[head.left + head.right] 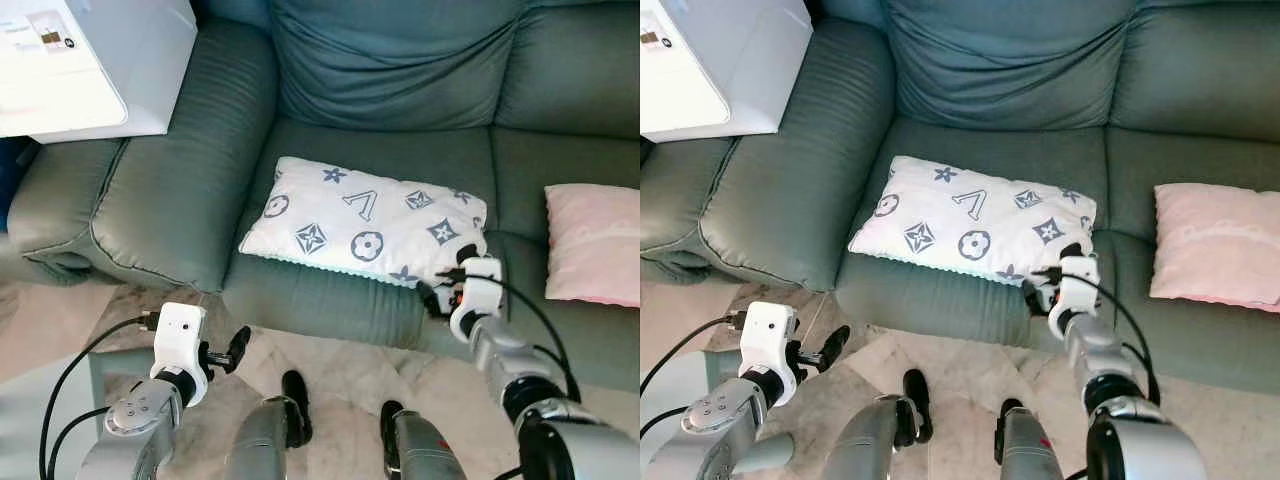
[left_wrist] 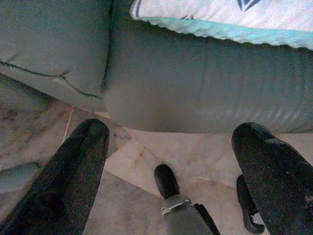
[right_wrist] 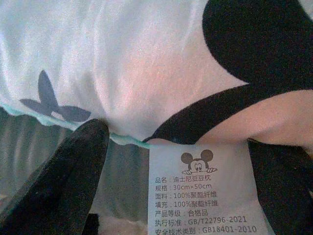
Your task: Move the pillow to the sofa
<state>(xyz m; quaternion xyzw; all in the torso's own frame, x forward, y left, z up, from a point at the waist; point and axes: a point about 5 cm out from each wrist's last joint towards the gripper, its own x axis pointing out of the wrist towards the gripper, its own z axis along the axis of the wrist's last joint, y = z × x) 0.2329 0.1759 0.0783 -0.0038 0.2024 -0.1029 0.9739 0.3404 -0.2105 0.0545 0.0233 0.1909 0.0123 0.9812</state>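
Observation:
A white pillow point(image 1: 360, 225) with grey-blue star and flower prints lies flat on the grey-green sofa point(image 1: 400, 60), on the left seat cushion near its front edge. My right gripper point(image 1: 445, 285) is at the pillow's front right corner. In the right wrist view its fingers point(image 3: 63, 176) stand apart, open, with the pillow's edge and a printed care label point(image 3: 200, 191) between them. Below the sofa's front, over the floor, my left gripper point(image 1: 240, 345) is open and holds nothing; its wrist view faces the seat front point(image 2: 195, 83).
A pink pillow point(image 1: 595, 245) lies on the right seat cushion. A white box point(image 1: 90, 60) rests on the sofa's left armrest. Pale marble floor tiles point(image 1: 340, 365) run in front of the sofa, with my legs point(image 1: 295, 400) standing on them.

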